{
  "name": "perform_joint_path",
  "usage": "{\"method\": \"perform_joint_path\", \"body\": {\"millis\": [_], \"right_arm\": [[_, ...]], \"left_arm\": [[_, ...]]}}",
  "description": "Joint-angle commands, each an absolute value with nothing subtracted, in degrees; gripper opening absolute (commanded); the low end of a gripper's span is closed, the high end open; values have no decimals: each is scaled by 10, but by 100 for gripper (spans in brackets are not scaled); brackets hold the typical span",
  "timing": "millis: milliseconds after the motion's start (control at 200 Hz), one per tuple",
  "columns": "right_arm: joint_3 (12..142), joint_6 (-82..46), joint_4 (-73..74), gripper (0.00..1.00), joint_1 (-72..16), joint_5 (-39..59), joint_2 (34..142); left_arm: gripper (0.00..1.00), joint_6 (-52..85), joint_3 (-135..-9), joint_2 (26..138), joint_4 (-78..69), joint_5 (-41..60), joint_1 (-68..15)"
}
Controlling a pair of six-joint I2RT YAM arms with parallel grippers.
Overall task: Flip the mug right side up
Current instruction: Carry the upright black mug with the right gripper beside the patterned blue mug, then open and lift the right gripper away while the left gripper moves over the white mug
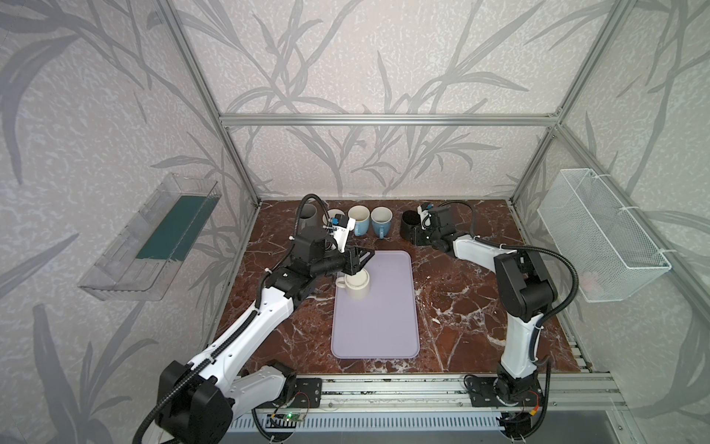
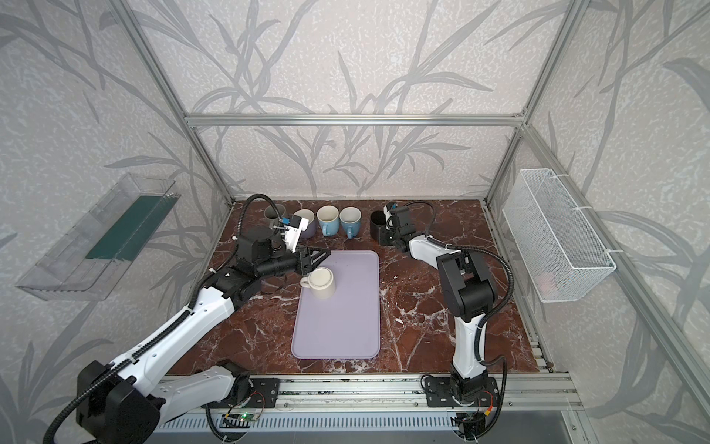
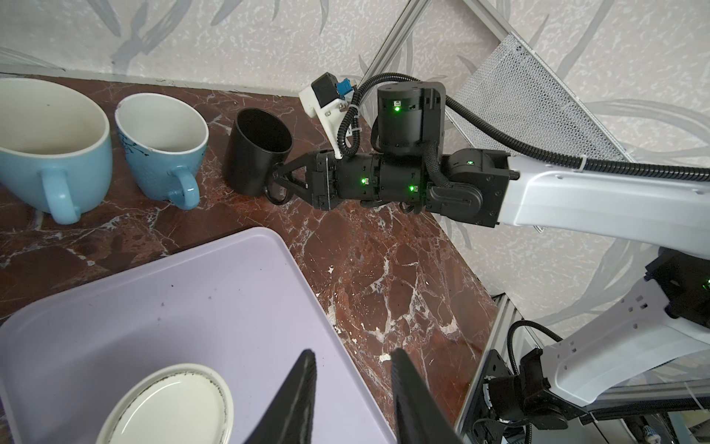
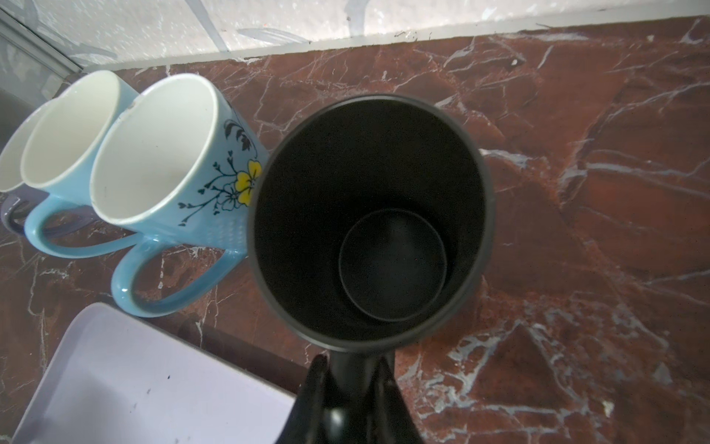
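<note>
**Desk:** Where is the mug, and who has it?

**Photographer:** Nobody has it. The mug (image 1: 357,286) stands near the far left corner of the tray (image 1: 376,330), with its handle at the rim on the left arm's side. The left gripper (image 1: 365,256) hovers well above it, jaws parted a little with nothing between them. The right gripper (image 4: 351,365) is clamped on the handle of the black mug (image 4: 369,215), which stands upright at the back of the table (image 1: 461,307), well apart from the tray's mug.

**Desk:** Which way does it point?

**Photographer:** Mouth down on the tray, foot ring facing up. The long axis looks vertical.

**Desk:** What could go wrong?

**Photographer:** By my reading, the jaw gap looks too narrow for the body, so the grip would likely fall on the handle or the wall. Glazed ceramic pinched off-centre could swing or slip mid-flip and drop onto the tray. A descending finger could also nudge the mug over the rim onto the table. And if the right arm pulls back without letting go, the black mug could tip toward the blue mugs (image 4: 153,161) nearby.
</note>
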State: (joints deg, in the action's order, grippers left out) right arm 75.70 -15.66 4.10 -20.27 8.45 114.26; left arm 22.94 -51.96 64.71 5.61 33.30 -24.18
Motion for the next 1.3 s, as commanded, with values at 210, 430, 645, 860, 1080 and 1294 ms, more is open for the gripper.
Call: {"method": "perform_joint_path", "body": {"millis": [210,430,645,860,1080,1294], "right_arm": [[807,-149,64,0,-207,65,1154],[816,-161,62,0,-208,60,1166],[831,-167,45,9,-210,69,1176],[833,-170,42,21,-211,77,1176],[837,-169,37,34,-211,84,1175],[833,-167,27,39,-211,96,1161]], "left_arm": [[36,227,-511,629,50,341,-235],[36,228,-511,629,51,343,-231],[37,227,-510,627,52,343,-229],[37,229,-516,623,76,326,-229],[40,208,-524,604,119,288,-228],[45,151,-553,586,230,221,-227]]}}
